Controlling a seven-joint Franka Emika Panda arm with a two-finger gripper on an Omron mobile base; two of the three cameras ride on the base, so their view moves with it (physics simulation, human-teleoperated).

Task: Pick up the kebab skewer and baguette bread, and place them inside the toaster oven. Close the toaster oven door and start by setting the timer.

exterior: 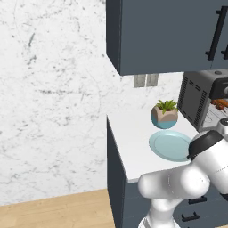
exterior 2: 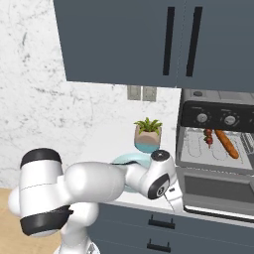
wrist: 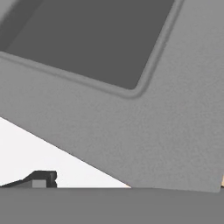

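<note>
The toaster oven (exterior 2: 218, 116) stands at the counter's right end, also seen from its vented side (exterior: 194, 100). Its door (exterior 2: 218, 189) is folded down flat. On the wire rack inside lie the kebab skewer (exterior 2: 208, 137) and, to its right, the orange-brown baguette bread (exterior 2: 226, 143). Red skewer chunks (exterior: 219, 104) show through the opening. My gripper (exterior 2: 174, 200) hangs low at the door's front left corner, open, with nothing between its fingers. In the hand view the grey door panel (wrist: 144, 127) with its darker window sits very close, and one dark fingertip (wrist: 40, 179) shows at the lower left.
A light-blue plate (exterior: 170, 145) lies on the white counter (exterior: 129, 138), partly behind my arm. A potted plant (exterior 2: 148, 133) stands behind it near the wall. Dark blue cabinets hang above (exterior 2: 149, 39), with drawers below the counter edge (exterior 2: 158, 228).
</note>
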